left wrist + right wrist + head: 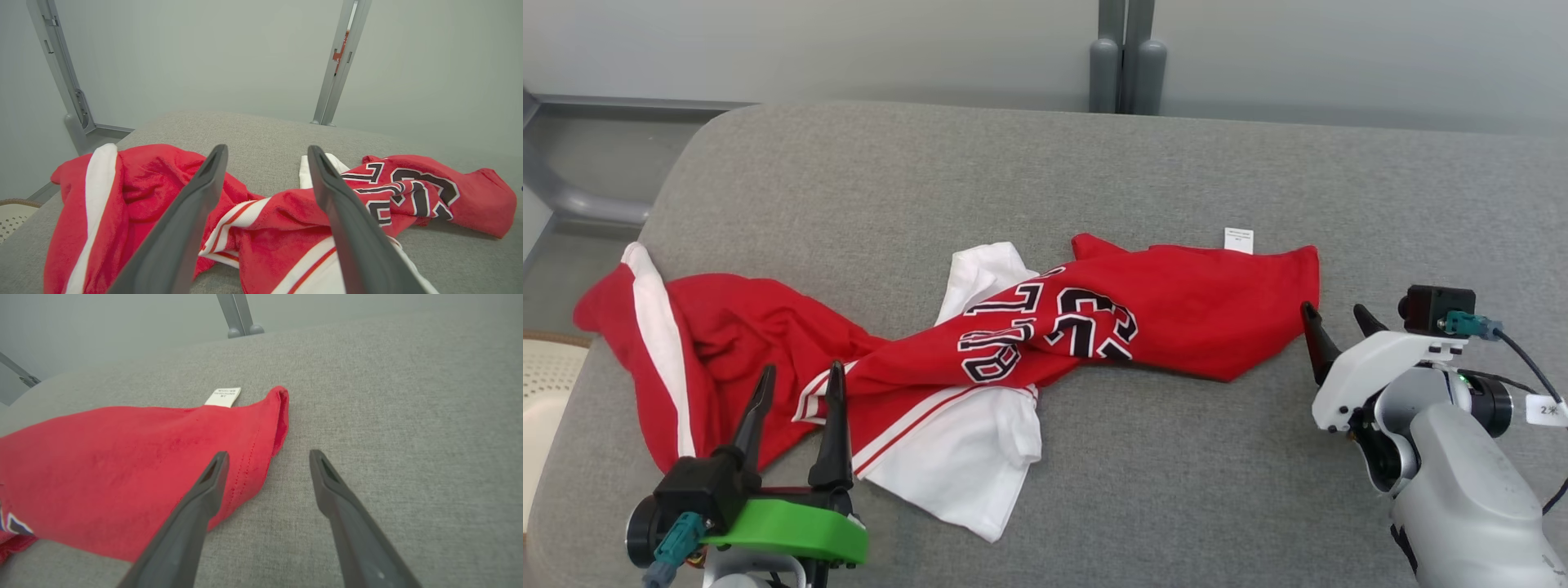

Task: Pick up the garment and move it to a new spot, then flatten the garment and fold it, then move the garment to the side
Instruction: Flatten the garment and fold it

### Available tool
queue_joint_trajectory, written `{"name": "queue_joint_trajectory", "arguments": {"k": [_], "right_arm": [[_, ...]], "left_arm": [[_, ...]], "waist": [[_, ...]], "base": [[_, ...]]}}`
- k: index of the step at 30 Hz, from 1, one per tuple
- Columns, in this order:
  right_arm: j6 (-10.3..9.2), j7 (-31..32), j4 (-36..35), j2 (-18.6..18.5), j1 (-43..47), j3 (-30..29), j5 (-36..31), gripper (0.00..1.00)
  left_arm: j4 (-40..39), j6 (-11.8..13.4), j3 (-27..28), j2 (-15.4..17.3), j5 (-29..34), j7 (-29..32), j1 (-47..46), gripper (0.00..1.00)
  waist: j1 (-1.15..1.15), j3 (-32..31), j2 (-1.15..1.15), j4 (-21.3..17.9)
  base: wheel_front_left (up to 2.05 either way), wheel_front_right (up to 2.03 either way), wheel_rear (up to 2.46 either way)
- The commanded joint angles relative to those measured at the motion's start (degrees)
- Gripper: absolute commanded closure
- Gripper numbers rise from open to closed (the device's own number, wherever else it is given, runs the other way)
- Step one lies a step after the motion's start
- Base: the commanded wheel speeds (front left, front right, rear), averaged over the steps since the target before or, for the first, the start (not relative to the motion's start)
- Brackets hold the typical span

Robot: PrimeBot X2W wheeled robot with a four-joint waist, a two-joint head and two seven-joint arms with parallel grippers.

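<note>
Grey fabric-covered tabletop [1094, 163], pale wall behind. Stretched across it as a twisted band, from left edge to right of middle: the red and white garment [1192, 302]. Left end effector [801, 371] open over the striped hem; right end effector [1333, 309] open beside the red corner. Probably best to pinch both ends firmly, then lift together. Crumpled lettering, perhaps "23"; white tag [1239, 239] too small to read.

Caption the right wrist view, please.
Open right gripper poised at the hem of the red jersey on a grey cushion.
</note>
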Motion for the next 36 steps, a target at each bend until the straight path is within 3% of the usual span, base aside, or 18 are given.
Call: {"name": "queue_joint_trajectory", "arguments": {"k": [1, 7, 8, 13, 19, 27, 31, 36], "right_arm": [[0.03, 1.52, 1.99, -0.16, -1.45, -0.41, 0.53, 0.0], [0.03, 4.06, 7.22, 0.36, -4.29, -0.18, 3.97, 0.02], [0.03, 3.88, 7.57, 0.25, -4.4, 0.07, 4.81, 1.0], [0.03, 1.51, 7.55, -0.57, -5.08, 1.7, 7.44, 1.0], [0.03, -2.04, -0.13, -2.17, -6.81, 5.73, 11.6, 1.0], [0.03, 4.4, -10.22, -6.89, -13.14, 7.6, 16.46, 1.0], [0.03, 8.38, -9.08, -8.69, -19.65, 6.4, 18.83, 1.0], [0.03, 11.69, -1.4, -9.26, -28.13, 6.24, 19.65, 1.0]], "left_arm": [[0.43, -0.53, 0.51, -0.42, 0.31, -0.18, -1.2, 0.0], [1.71, -2.05, 1.86, -1.84, 1.68, -0.18, -1.66, 0.0], [1.91, -2.3, 2.15, -2.09, 1.88, -0.18, -1.66, 0.0], [2.87, -3.22, 3.07, -2.92, 2.84, -0.18, -1.35, 0.0], [3.29, -4.43, 3.54, -4.16, 3.5, -0.18, -0.88, 0.0], [3.56, -6.13, 3.91, -6.52, 4.28, -0.12, -2.13, 0.0], [4.16, -7.31, 3.89, -8.24, 4.41, -0.12, -3.73, 0.0], [5.09, -8.6, 3.12, -9.92, 4.12, -0.12, -6.09, 0.0]], "waist": [[0.0, 1.84, 0.0, 2.12], [0.0, 2.65, 0.0, 3.75], [0.0, 2.67, 0.0, 3.87], [0.0, 2.14, 0.0, 4.05], [0.0, 1.75, 0.0, 4.6], [0.0, 5.0, 0.0, 7.91], [0.0, 8.73, 0.0, 11.44], [0.0, 12.59, 0.0, 16.09]], "base": [[0.0, 0.0, 0.0], [0.0, 0.0, 0.0], [0.0, 0.0, 0.0], [0.0, 0.0, 0.0], [0.0, 0.0, 0.0], [0.0, 0.0, 0.0], [0.0, 0.0, 0.0], [0.0, 0.0, 0.0]]}}
